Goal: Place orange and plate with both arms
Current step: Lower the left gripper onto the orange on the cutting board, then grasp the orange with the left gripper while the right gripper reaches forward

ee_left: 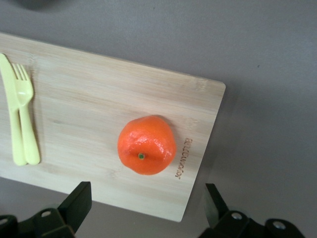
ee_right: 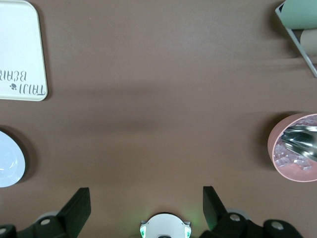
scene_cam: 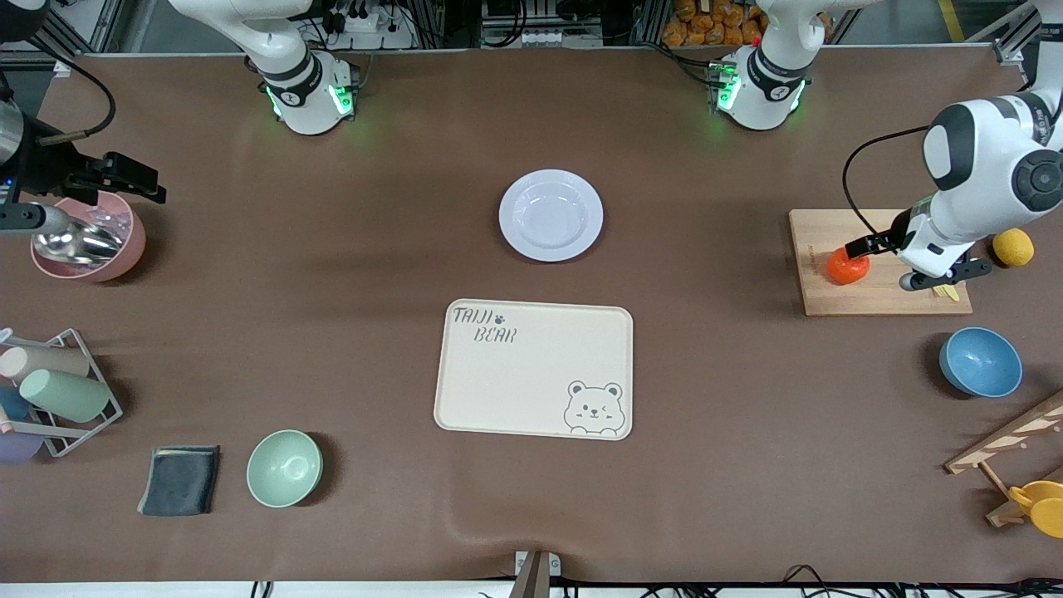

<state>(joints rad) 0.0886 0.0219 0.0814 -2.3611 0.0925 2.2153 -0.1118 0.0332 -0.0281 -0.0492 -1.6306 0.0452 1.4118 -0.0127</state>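
The orange (ee_left: 146, 145) sits stem-up on a bamboo cutting board (ee_left: 99, 99) at the left arm's end of the table (scene_cam: 332, 274), close to the board's edge that faces the table's middle. The left gripper (scene_cam: 909, 259) hangs over it with its fingers (ee_left: 77, 203) spread wide and nothing between them, apart from the fruit, which looks like the line-up for a grasp from above. A pale yellow fork and knife (ee_left: 21, 116) lie together at the board's other end, clear of that approach.

The plate (scene_cam: 551, 215) lies empty in the middle of the table, farther from the front camera than the cream tray (scene_cam: 534, 368), reachable by either arm.

The right gripper (scene_cam: 124, 176) waits high over bare table between the plate and the pink bowl (scene_cam: 124, 249) at the right arm's end, fingers (ee_right: 79, 208) also wide and empty.

The tray reads "TAIJI BEAR" above a bear drawing. Small lettering is burned into the board beside the orange, too fine to read.
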